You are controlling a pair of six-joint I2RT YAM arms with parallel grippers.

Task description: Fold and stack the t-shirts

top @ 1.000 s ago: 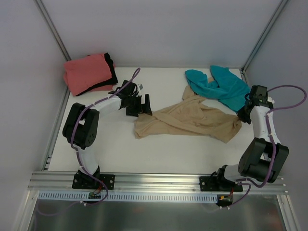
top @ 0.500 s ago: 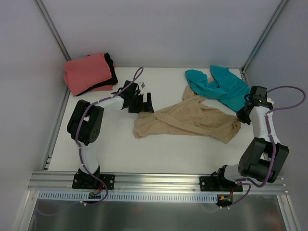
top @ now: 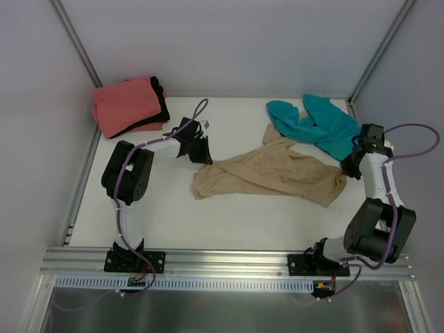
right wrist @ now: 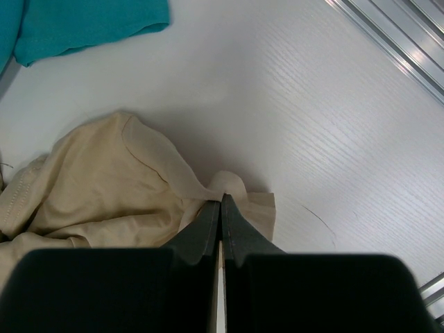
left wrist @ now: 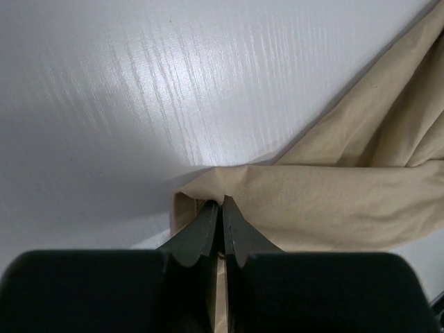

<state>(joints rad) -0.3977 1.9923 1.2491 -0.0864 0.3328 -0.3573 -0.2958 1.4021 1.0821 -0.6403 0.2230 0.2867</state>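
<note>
- Left tool (left wrist: 222, 208): the jaws are pressed together on a small raised fold of the tan t-shirt (top: 270, 173), at the cloth's left end. The fold is tented up just at the tips.
- Right tool (right wrist: 220, 205): the jaws are likewise closed, with the tips buried in a doubled edge at the shirt's right end. A pinch of cloth appears to be held, though how deep it goes is hidden by the fingers.
- Reason for the hold, as judged: opposite ends are gripped so the crumpled shirt can be drawn taut and spread flat before any fold is made.
- Tan t-shirt: it lies bunched on the counter (top: 229, 215), mid-field between the two tools.
- Long axis: it runs left to right across the counter, roughly from one tool to the other. A lobe reaches away towards the teal t-shirt (top: 316, 121) and touches or overlaps it.
- Neck end and hem end cannot be told apart, as the cloth is too rumpled.
- Coral-pink t-shirt (top: 125, 104): it is folded at the far left corner, with the black t-shirt (top: 161, 97) showing at its edge. This reads as the stack, well apart from the tan shirt.
</note>
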